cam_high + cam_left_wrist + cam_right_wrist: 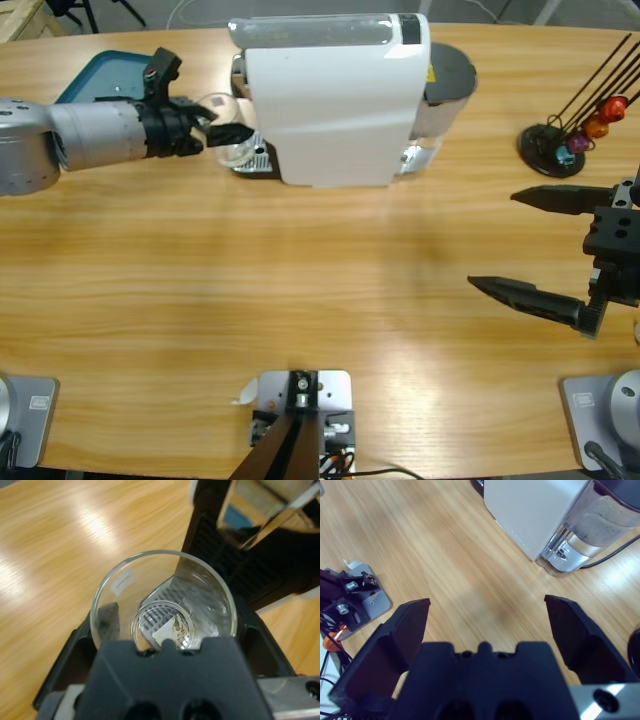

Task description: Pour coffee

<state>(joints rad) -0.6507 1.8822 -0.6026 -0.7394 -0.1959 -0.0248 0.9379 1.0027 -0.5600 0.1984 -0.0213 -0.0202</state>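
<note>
One coffee machine (335, 100) on wooden table (300, 290).

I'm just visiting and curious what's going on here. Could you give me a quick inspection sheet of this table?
Surface: wooden table, bare in the middle.
Job's things: white coffee machine; empty glass cup at its drip tray.
Clutter: capsule stand; teal tray.
Grippers: left gripper shut on the glass cup; right gripper open, holding nothing.
Cables: black cable behind the machine.
Surroundings: floor and black stand legs beyond the table's far edge.
</note>
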